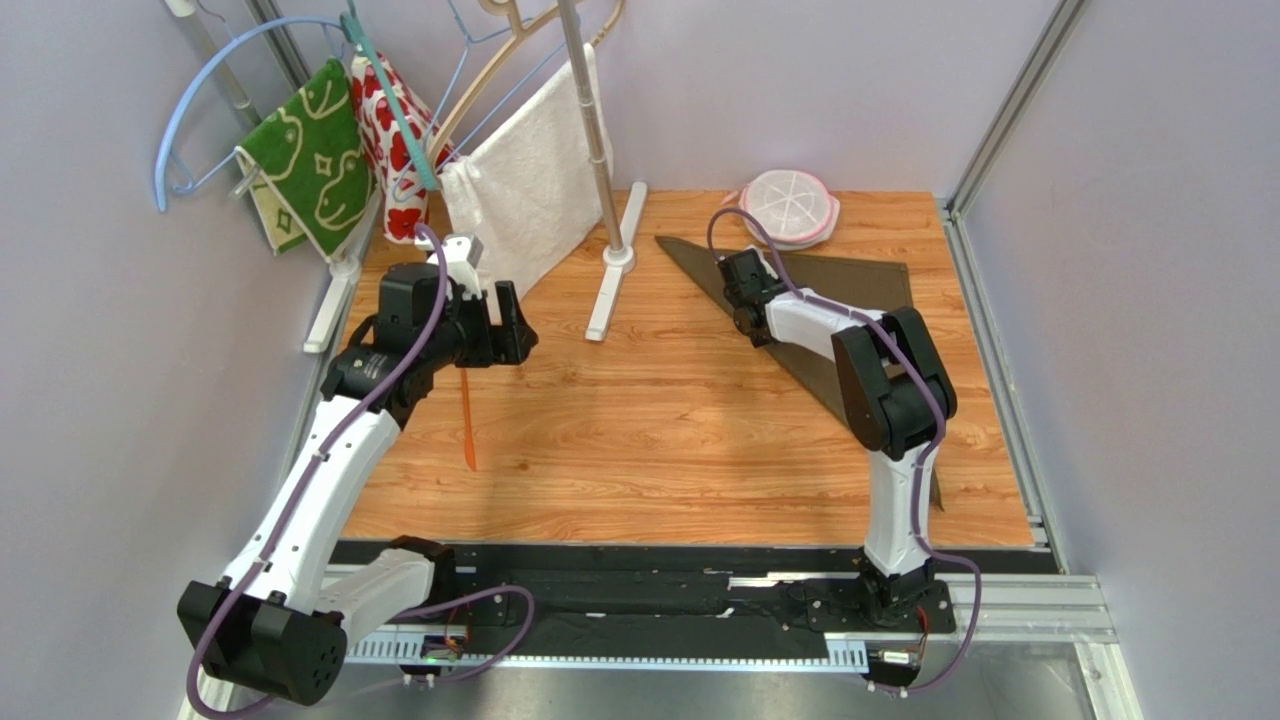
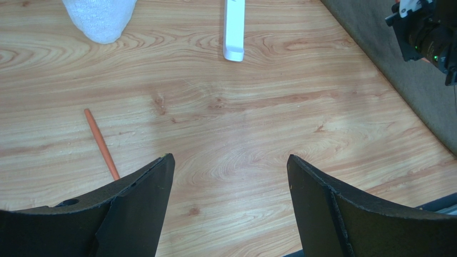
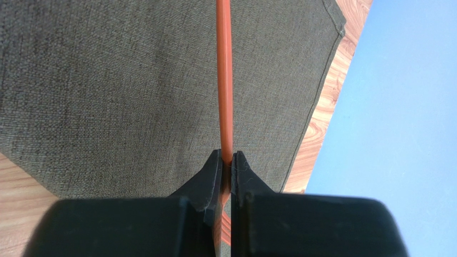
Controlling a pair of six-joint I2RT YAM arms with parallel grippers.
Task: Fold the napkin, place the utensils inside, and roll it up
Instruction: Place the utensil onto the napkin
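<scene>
The dark brown napkin [image 1: 842, 293] lies folded into a triangle at the right of the wooden table; it fills the right wrist view [image 3: 107, 80] and shows at the left wrist view's right edge [image 2: 407, 80]. My right gripper [image 1: 739, 281] hovers over the napkin, shut on one orange utensil [image 3: 224, 80], whose thin handle runs forward from the jaws. The other orange utensil [image 1: 467, 420] lies on the table at the left; its handle shows in the left wrist view [image 2: 101, 143]. My left gripper [image 1: 504, 323] is open and empty above the table, beside that utensil.
A white rack stand [image 1: 616, 255] stands at the back middle, with a white towel [image 1: 526, 188], a green cloth [image 1: 308, 150] and a red-patterned cloth [image 1: 394, 143] on hangers. A pink lidded bowl [image 1: 787, 206] sits at the back, touching the napkin's far edge.
</scene>
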